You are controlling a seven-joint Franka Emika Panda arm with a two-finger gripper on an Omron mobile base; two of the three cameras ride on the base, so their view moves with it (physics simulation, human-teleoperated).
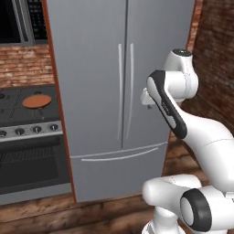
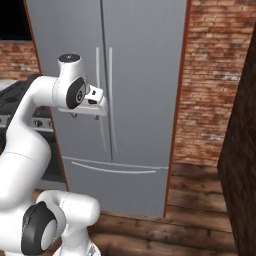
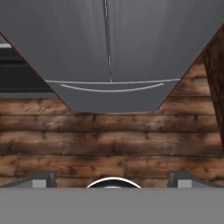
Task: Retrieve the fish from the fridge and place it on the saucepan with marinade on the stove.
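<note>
Currently facing a closed fridge

Your hand (image 3: 112, 177) hangs in front of the fridge (image 1: 91, 68), pointing down at the wooden floor (image 3: 109, 135); its fingertips (image 3: 41, 178) stand wide apart with nothing between them. Both fridge doors are shut, handles (image 1: 125, 91) side by side at the centre seam, bottom drawer (image 1: 119, 169) closed. To your left, the saucepan (image 1: 37, 101) sits on the stove (image 1: 27, 114), its marinade (image 1: 36, 100) a flat orange-brown disc. You cannot see the fish.

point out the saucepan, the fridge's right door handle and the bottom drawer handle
saucepan (image 1: 36, 101), left base view, on its reddish-brown inside
right door handle (image 1: 131, 91), left base view, mid-bar
drawer handle (image 3: 111, 89), hand view, its middle
</note>
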